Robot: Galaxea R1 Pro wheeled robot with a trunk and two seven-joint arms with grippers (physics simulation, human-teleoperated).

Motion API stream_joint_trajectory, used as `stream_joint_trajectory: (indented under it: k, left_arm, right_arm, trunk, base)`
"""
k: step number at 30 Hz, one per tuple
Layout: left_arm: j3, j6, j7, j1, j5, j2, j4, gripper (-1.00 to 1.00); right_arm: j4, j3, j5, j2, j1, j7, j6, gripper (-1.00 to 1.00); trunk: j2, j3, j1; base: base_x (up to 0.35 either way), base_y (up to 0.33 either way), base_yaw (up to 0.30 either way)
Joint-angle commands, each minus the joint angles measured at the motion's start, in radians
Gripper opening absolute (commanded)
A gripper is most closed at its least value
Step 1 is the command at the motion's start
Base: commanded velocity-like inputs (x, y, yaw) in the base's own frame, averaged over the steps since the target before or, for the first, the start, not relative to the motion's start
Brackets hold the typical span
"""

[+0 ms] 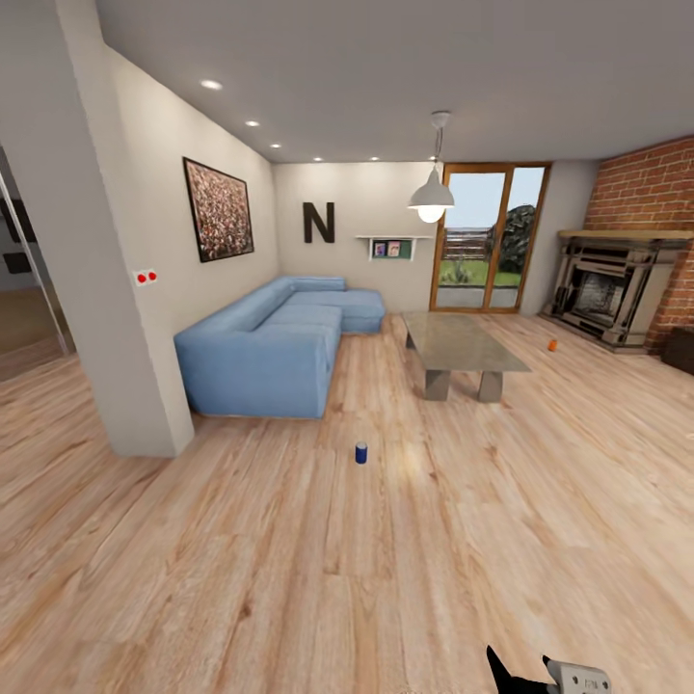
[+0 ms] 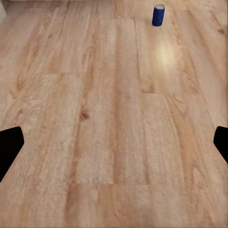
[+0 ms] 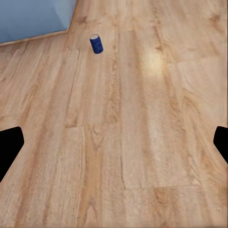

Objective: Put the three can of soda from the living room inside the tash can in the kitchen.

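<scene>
Blue can (image 1: 361,452) stood upright on the wood floor (image 1: 289,578), near the sofa (image 1: 280,342), well ahead of me. An orange can (image 1: 552,345) stood far off, past the table (image 1: 461,349) by the fireplace (image 1: 607,289). I counted two cans, not three. No bin showed, so nothing looked done yet. My left gripper (image 2: 114,147) and right gripper (image 3: 114,147) were spread wide and held nothing.

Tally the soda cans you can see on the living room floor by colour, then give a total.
Blue can: 1
Orange can: 1
Total: 2
</scene>
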Motion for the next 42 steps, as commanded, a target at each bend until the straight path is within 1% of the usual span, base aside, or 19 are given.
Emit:
stream_joint_trajectory:
  k: [1, 12, 19, 28, 42]
  left_arm:
    - [0.000, 0.000, 0.000, 0.000, 0.000, 0.000, 0.000, 1.00]
    - [0.000, 0.000, -0.001, 0.000, 0.000, 0.000, 0.000, 1.00]
    - [0.000, 0.000, -0.001, 0.000, 0.000, 0.000, 0.000, 1.00]
    - [0.000, 0.001, -0.003, 0.000, 0.000, 0.000, 0.000, 1.00]
    - [0.000, 0.001, -0.004, -0.002, 0.001, 0.000, 0.008, 1.00]
  right_arm:
    - [0.000, 0.000, 0.000, 0.000, 0.000, 0.000, 0.000, 1.00]
    - [0.000, 0.000, 0.000, 0.000, 0.000, 0.000, 0.000, 1.00]
    - [0.000, 0.000, 0.000, 0.000, 0.000, 0.000, 0.000, 1.00]
    - [0.000, 0.000, 0.000, 0.000, 0.000, 0.000, 0.000, 1.00]
    - [0.000, 0.000, 0.002, 0.001, 0.000, 0.000, -0.002, 1.00]
  trunk:
    - [0.000, 0.000, 0.000]
    - [0.000, 0.000, 0.000]
    - [0.000, 0.000, 0.000]
    - [0.000, 0.000, 0.000]
    - [0.000, 0.000, 0.000]
  base:
    - [0.000, 0.000, -0.245]
    - [0.005, 0.001, -0.245]
    - [0.139, 0.087, -0.245]
    - [0.229, 0.204, -0.245]
    - [0.222, 0.258, -0.245]
